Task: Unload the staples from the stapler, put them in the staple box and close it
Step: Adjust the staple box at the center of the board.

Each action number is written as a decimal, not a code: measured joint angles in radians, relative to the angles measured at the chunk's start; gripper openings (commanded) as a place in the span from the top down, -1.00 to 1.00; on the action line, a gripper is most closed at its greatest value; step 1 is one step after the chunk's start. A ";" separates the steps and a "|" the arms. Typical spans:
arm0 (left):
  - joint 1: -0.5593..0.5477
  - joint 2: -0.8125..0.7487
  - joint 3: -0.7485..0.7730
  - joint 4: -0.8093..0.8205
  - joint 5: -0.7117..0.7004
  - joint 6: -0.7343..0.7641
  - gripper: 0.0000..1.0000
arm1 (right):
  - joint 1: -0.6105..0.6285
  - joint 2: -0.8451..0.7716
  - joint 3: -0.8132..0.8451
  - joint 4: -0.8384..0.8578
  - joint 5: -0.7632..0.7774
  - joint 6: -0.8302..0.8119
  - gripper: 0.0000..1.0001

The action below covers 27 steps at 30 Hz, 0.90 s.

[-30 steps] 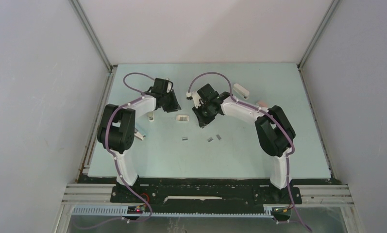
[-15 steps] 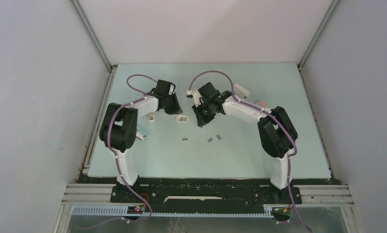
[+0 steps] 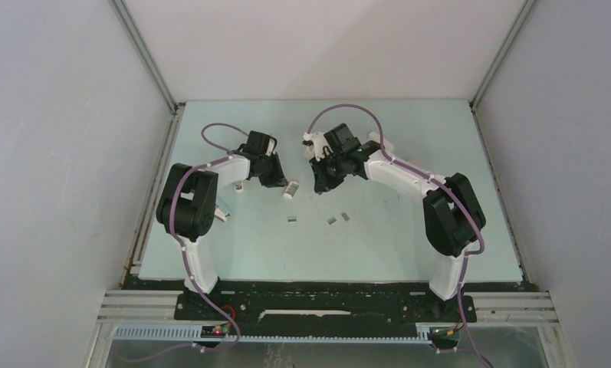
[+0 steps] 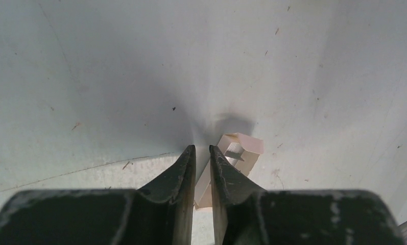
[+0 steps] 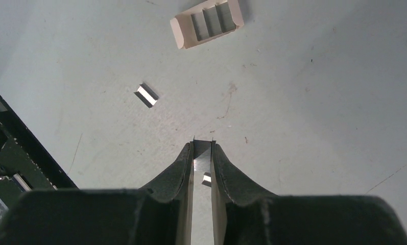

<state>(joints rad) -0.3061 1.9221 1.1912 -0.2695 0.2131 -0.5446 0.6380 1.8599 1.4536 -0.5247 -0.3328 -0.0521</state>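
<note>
My right gripper [image 3: 322, 178] [image 5: 202, 148] is shut on a short silvery strip of staples [image 5: 202, 157], held above the table. Loose staple strips lie on the table in the top view [image 3: 292, 219] [image 3: 332, 221] [image 3: 346, 216]; two show in the right wrist view [image 5: 147, 95]. The white stapler [image 3: 385, 144] lies at the back, mostly hidden behind my right arm. My left gripper [image 3: 277, 178] [image 4: 202, 149] is closed on a wall of the small cream staple box [image 4: 242, 151] [image 3: 290, 189], which is tilted.
The staple box shows in the right wrist view [image 5: 207, 21] with rows of staples inside. The pale green table top [image 3: 379, 245] is ringed by white walls. A small white piece [image 3: 239, 186] lies beside my left arm.
My right gripper has moved up with the staple strip. My left gripper has moved toward the staple box, which has turned and tilted.
</note>
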 measured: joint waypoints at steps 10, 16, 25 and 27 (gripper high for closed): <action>-0.013 -0.027 -0.043 0.020 0.010 -0.006 0.57 | -0.010 0.001 -0.014 0.051 -0.030 0.023 0.57; -0.016 -0.038 -0.063 0.037 0.011 -0.018 0.56 | 0.003 0.039 -0.004 0.126 -0.036 0.040 0.57; -0.017 -0.111 -0.098 0.032 -0.037 -0.034 0.53 | 0.031 0.134 0.069 0.187 -0.036 -0.039 0.57; -0.014 -0.147 -0.100 0.025 -0.058 -0.034 0.52 | 0.038 0.146 0.088 0.191 -0.039 -0.085 0.57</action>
<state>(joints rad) -0.3202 1.7752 1.0916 -0.2447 0.1555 -0.5785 0.6758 2.0064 1.5417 -0.3336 -0.3721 -0.1371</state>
